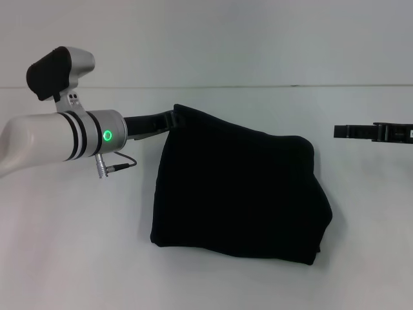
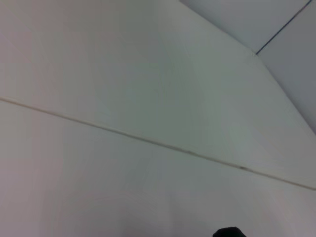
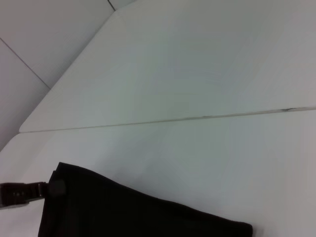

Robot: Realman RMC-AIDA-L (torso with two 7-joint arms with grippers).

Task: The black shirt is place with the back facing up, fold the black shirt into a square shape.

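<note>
On white desk (image 1: 77,258), black shirt (image 1: 239,194) partly folded, far-left corner lifted, pinched shut in left gripper (image 1: 169,120). Right gripper (image 1: 352,132) off to the right, clear of cloth, finger state unclear. Soft, limp, light; best held at corners or hem.

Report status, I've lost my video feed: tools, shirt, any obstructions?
Left tool pinching black shirt at its far left corner, lifting it. Right tool clear of shirt, to its right. Shirt partly folded on table. Nothing in the way.
</note>
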